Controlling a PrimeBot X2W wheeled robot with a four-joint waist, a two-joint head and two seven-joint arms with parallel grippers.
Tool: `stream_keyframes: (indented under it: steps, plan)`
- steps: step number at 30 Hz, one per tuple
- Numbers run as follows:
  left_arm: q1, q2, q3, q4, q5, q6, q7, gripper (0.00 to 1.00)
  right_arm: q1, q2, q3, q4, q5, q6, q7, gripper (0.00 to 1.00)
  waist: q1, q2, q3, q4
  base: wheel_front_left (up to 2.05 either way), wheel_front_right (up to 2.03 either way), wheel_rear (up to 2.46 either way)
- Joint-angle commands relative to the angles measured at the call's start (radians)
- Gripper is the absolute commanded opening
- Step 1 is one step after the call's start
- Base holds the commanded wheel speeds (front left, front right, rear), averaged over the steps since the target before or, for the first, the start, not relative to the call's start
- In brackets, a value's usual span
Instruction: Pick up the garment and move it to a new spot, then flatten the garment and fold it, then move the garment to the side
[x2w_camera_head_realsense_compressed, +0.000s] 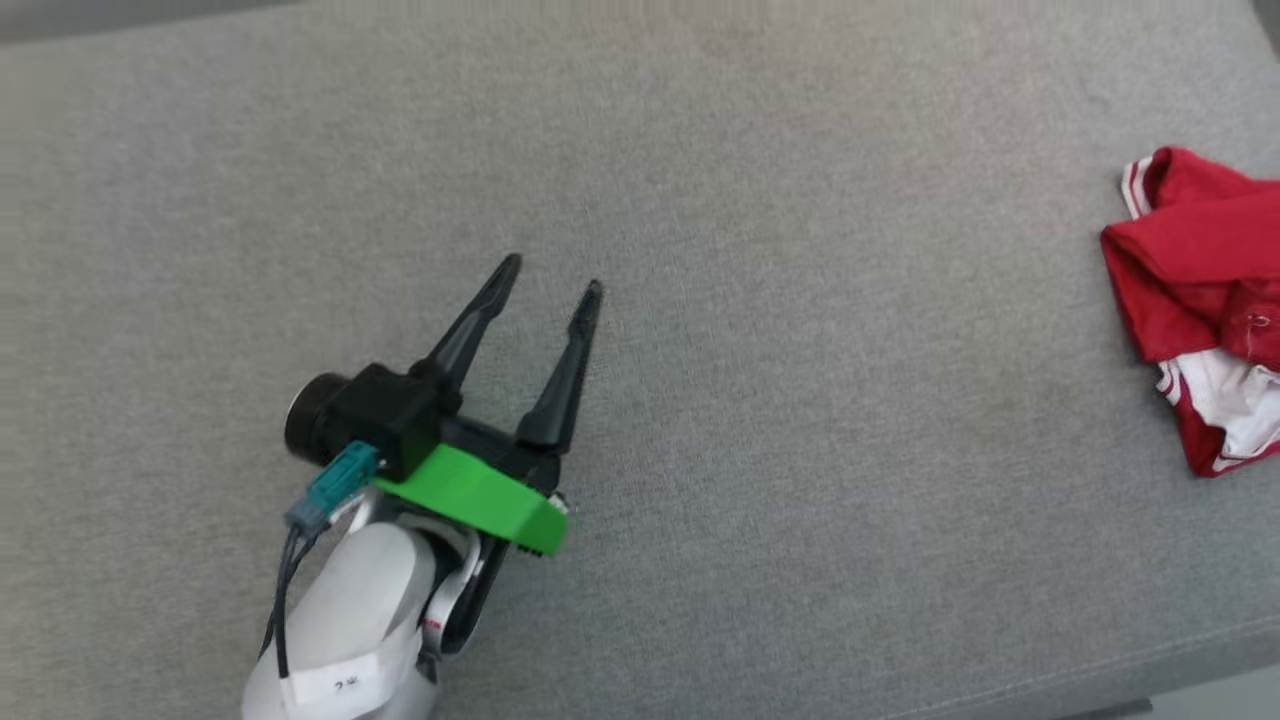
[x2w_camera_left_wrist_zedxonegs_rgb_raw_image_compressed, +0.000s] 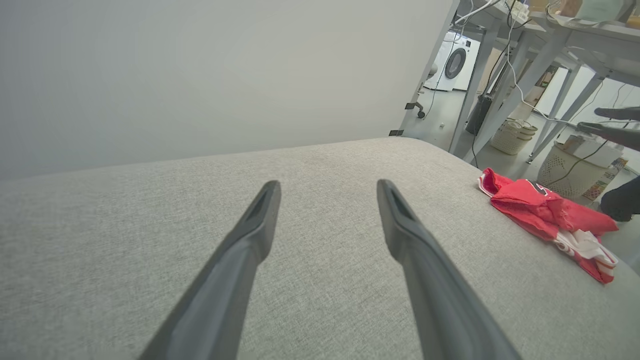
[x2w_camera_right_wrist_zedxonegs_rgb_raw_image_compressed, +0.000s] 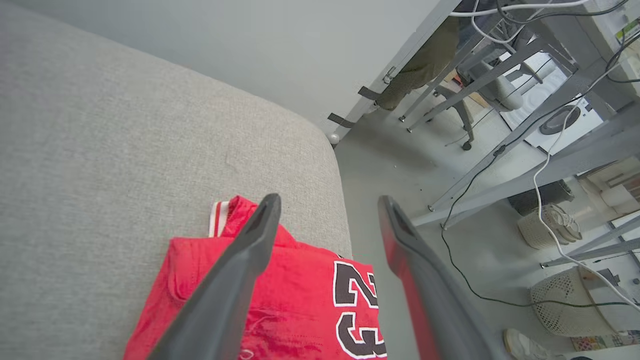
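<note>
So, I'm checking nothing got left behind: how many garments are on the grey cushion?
1: a red shirt, bunched at the right edge of the cushion; anything beyond the frame is unseen.

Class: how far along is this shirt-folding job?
Done: the garment lies bundled at the right edge of the grey cushion. In hand: nothing; the left tool and right tool stand open, the right over the garment. Left: likely just pulling back; the fold looks rough.

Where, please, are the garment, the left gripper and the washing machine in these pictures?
garment (x2w_camera_head_realsense_compressed: 1185, 255), head view, red body fabric.
left gripper (x2w_camera_head_realsense_compressed: 553, 274), head view, midway between fingertips.
washing machine (x2w_camera_left_wrist_zedxonegs_rgb_raw_image_compressed: 456, 62), left wrist view, round door.
</note>
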Motion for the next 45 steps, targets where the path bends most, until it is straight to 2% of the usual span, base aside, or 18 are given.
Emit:
stream_keyframes:
  steps: [1, 6, 10, 15, 20, 23, 31, 45]
  plan:
    - [0.027, 0.003, 0.021, 0.008, -0.014, 0.009, -0.005, 1.0, 0.024, 0.027, 0.002, -0.042, 0.021, -0.002, 0.003, 1.0, 0.0, 0.0, -0.131, 0.039, 0.0, 0.0, 0.0]
    - [0.097, 0.0, 0.086, 0.012, -0.035, 0.02, -0.006, 1.0, 0.101, 0.126, -0.017, -0.183, 0.08, -0.002, -0.011, 1.0, 0.0, 0.0, -0.201, 0.08, 0.0, 0.0, 0.0]
    - [0.148, -0.012, 0.12, 0.017, -0.044, 0.019, -0.007, 1.0, 0.173, 0.217, -0.04, -0.244, 0.103, -0.002, -0.054, 1.0, 0.0, 0.0, -0.245, 0.117, 0.0, 0.0, 0.0]
    - [0.207, -0.03, 0.158, 0.03, -0.046, 0.016, -0.007, 1.0, 0.269, 0.327, -0.058, -0.261, 0.112, -0.002, -0.11, 1.0, 0.0, 0.0, -0.291, 0.154, 0.0, 0.0, 0.0]
    - [0.261, -0.048, 0.194, 0.057, -0.031, 0.01, -0.007, 1.0, 0.371, 0.464, -0.098, -0.259, 0.121, -0.002, -0.204, 1.0, 0.0, 0.0, -0.323, 0.186, 0.0, 0.0, 0.0]
    - [0.286, -0.069, 0.208, 0.063, -0.036, -0.017, -0.007, 1.0, 0.422, 0.509, -0.086, -0.24, 0.095, -0.002, -0.248, 1.0, 0.0, 0.0, -0.33, 0.199, 0.0, 0.0, 0.0]
    - [0.322, -0.109, 0.267, 0.064, 0.029, -0.051, -0.007, 1.0, 0.485, 0.564, -0.04, -0.182, 0.07, -0.002, -0.299, 1.0, 0.0, 0.0, -0.337, 0.213, 0.0, 0.0, 0.0]
    - [0.346, -0.151, 0.31, 0.063, 0.088, -0.068, -0.007, 1.0, 0.49, 0.58, -0.016, -0.137, 0.057, -0.002, -0.318, 1.0, 0.0, 0.0, -0.345, 0.212, 0.0, 0.0, 0.0]
